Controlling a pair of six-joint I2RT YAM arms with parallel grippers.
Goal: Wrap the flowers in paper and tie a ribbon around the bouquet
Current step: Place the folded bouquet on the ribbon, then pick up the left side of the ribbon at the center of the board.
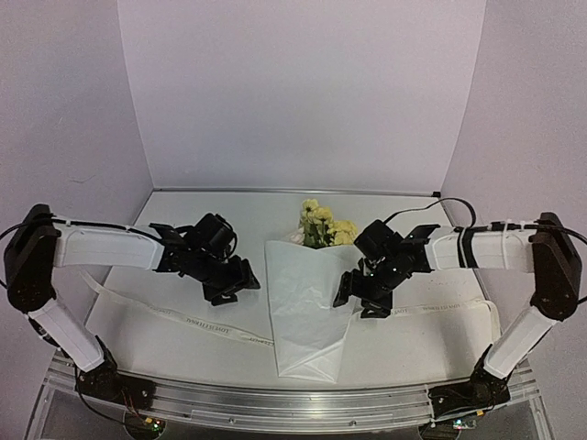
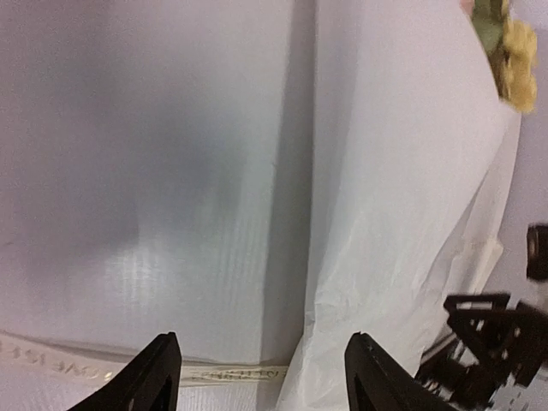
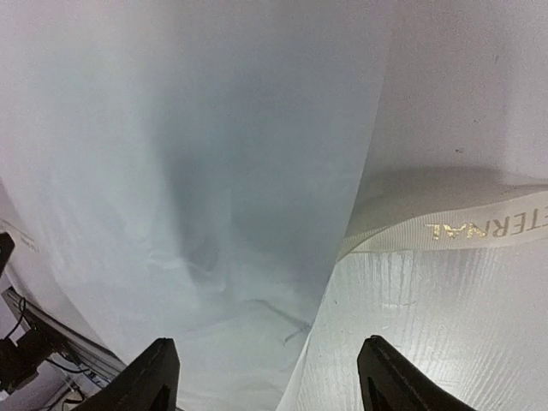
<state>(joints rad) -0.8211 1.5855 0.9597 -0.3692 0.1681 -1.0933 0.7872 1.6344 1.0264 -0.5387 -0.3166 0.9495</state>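
Note:
The flowers (image 1: 323, 225), pale yellow with green leaves, poke out of the top of the paper (image 1: 307, 312), which is folded into a white cone lying mid-table. The ribbon (image 1: 183, 319) lies flat on the table and runs under the cone's lower half to the right side. My left gripper (image 1: 240, 284) hovers just left of the cone and is open, with the paper edge (image 2: 402, 188) and the ribbon (image 2: 214, 373) below its jaws. My right gripper (image 1: 358, 298) is open at the cone's right edge, above the paper (image 3: 214, 171) and the ribbon (image 3: 462, 227). Neither holds anything.
The white table (image 1: 211, 220) is closed in by pale walls at the back and on both sides. A metal rail (image 1: 275, 408) with the arm bases runs along the near edge. The right arm's gripper (image 2: 492, 342) shows at the right of the left wrist view.

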